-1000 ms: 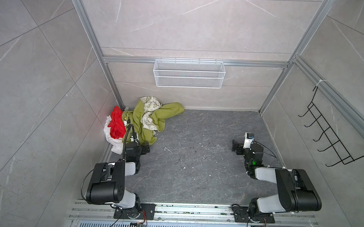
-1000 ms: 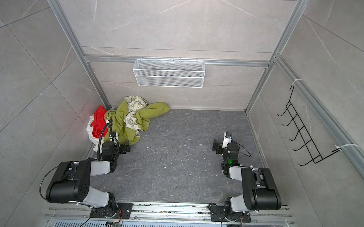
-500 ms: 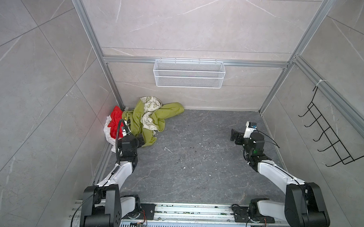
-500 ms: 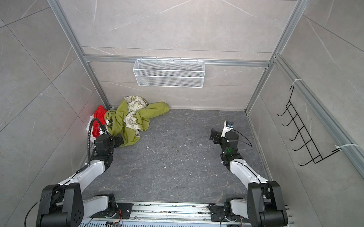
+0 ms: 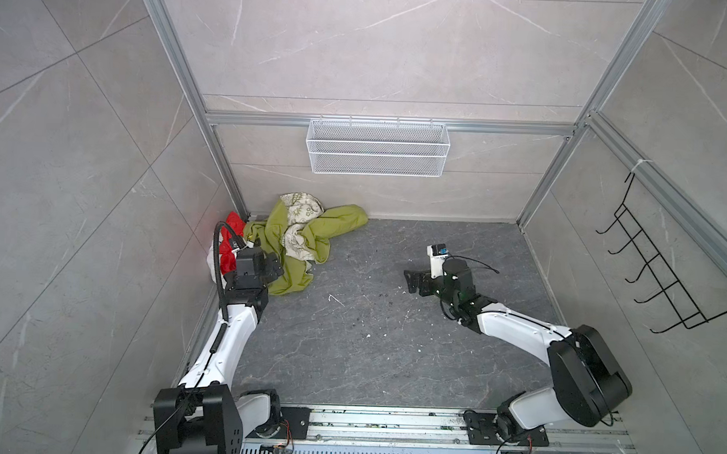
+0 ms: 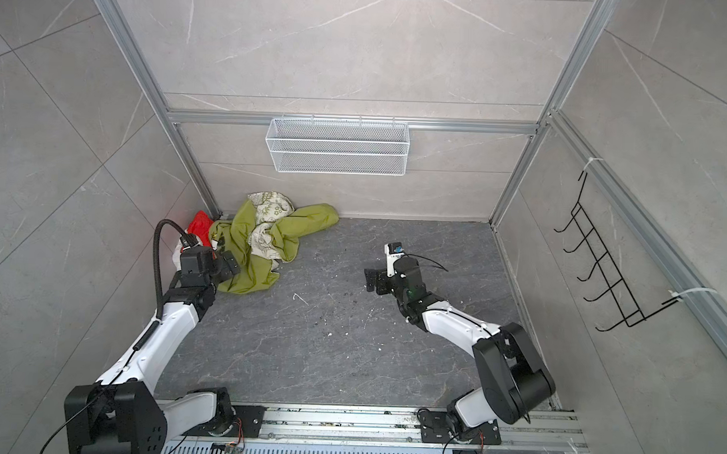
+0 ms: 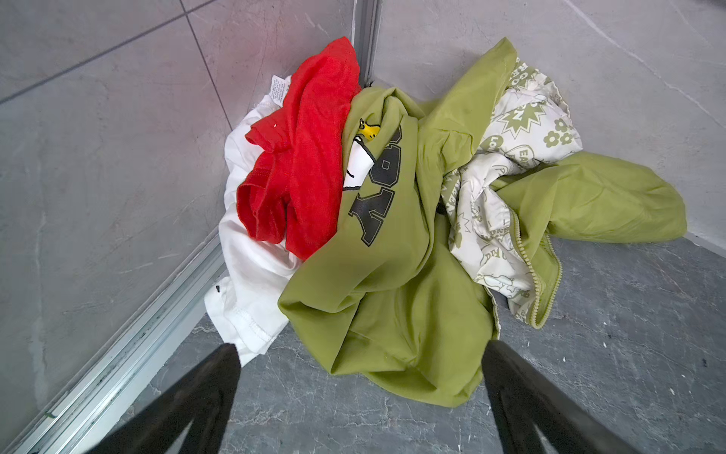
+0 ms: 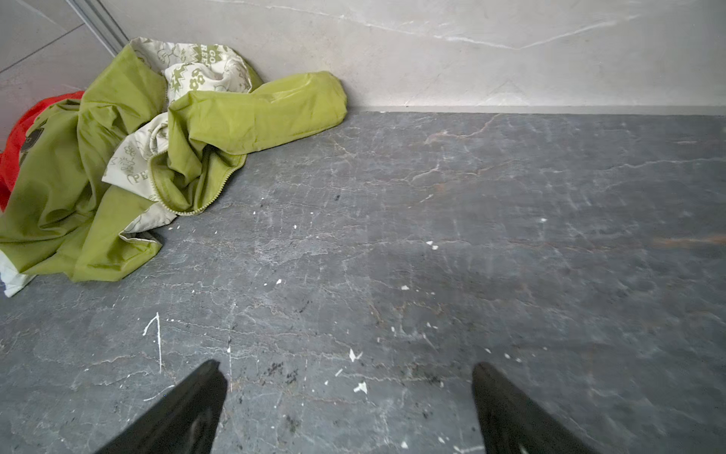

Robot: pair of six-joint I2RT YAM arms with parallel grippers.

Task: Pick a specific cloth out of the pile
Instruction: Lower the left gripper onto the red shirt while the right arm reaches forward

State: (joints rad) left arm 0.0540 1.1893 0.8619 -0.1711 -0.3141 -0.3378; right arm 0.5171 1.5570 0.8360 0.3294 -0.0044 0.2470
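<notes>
The pile lies in the far left corner of the grey floor. It holds an olive-green garment [image 5: 311, 234] [image 6: 264, 270] [image 7: 393, 267] [image 8: 259, 110], a cream printed cloth [image 7: 522, 129] and a white cloth [image 7: 251, 275]. The red cloth [image 5: 234, 224] [image 6: 199, 227] [image 7: 302, 169] [image 8: 11, 157] lies crumpled on the white cloth against the left wall, next to the green garment. My left gripper [image 5: 274, 265] [image 6: 230, 265] [image 7: 359, 348] hovers open just short of the pile's near edge, holding nothing. Over bare floor on the right, my right gripper [image 5: 412, 280] [image 6: 370, 281] [image 8: 347, 366] is open and empty.
A white wire basket [image 5: 377, 147] hangs on the back wall. A black hook rack [image 5: 651, 279] is fixed to the right wall. Tiled walls and aluminium posts [image 5: 226, 177] close in the floor on three sides. The arm bases sit on a rail [image 5: 388, 420] at the front.
Both arms have unfolded and reached forward from their bases. The left gripper has come up to the pile's near edge. The cloths have not moved.
</notes>
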